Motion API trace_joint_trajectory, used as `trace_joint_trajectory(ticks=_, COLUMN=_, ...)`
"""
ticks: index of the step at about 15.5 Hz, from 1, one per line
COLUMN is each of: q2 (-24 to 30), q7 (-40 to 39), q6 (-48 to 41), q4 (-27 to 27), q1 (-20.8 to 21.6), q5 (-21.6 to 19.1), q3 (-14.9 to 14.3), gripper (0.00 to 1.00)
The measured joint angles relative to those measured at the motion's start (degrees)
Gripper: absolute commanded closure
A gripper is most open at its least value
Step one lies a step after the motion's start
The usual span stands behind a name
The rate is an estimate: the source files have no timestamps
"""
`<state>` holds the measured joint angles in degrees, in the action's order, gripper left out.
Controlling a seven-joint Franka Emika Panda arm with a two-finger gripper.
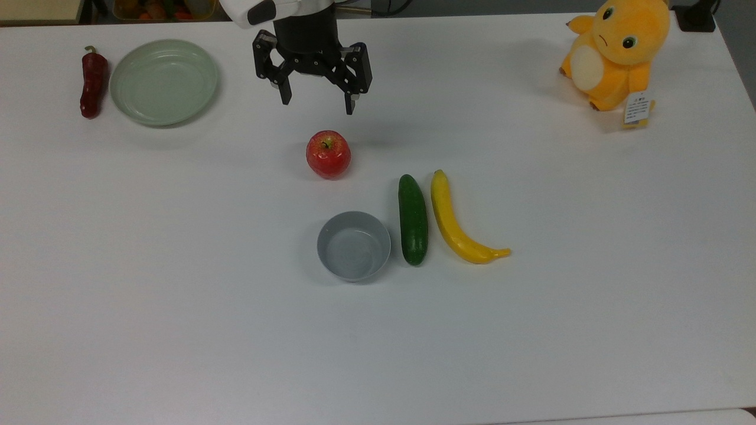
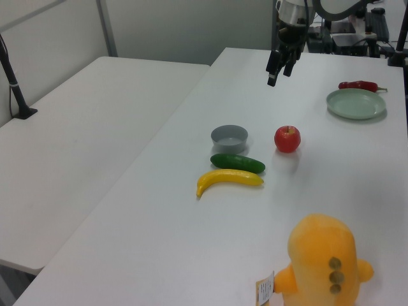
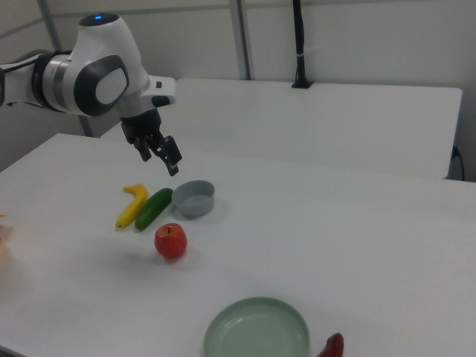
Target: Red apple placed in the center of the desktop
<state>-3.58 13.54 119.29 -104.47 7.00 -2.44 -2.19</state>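
The black two-finger gripper hangs with its fingers spread wide, holding and touching nothing. The round glossy red apple sits alone on the plain white matte desktop, below the gripper in the top view and near the desktop's middle. A small grey bowl, a dark green cucumber and a yellow banana lie nearby; bare desktop surrounds the apple elsewhere.

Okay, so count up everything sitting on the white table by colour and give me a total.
Red: 2, the red apple and the chili pepper
Green: 2, the cucumber and the pale green plate
Yellow: 1, the banana
Grey: 1, the bowl
Orange: 1, the plush toy
Total: 7
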Motion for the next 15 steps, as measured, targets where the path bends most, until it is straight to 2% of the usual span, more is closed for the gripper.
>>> trace_joint_trajectory(ticks=6, q2=0.0, q7=-2.9, q6=-1.4, q4=-1.0, q1=0.1, q5=0.0, q3=0.0, gripper=0.0)
trace_joint_trajectory(ticks=15, q2=0.2, q7=-3.2, q6=-2.4, q4=-1.0, q1=0.1, q5=0.0, q3=0.6, gripper=0.0)
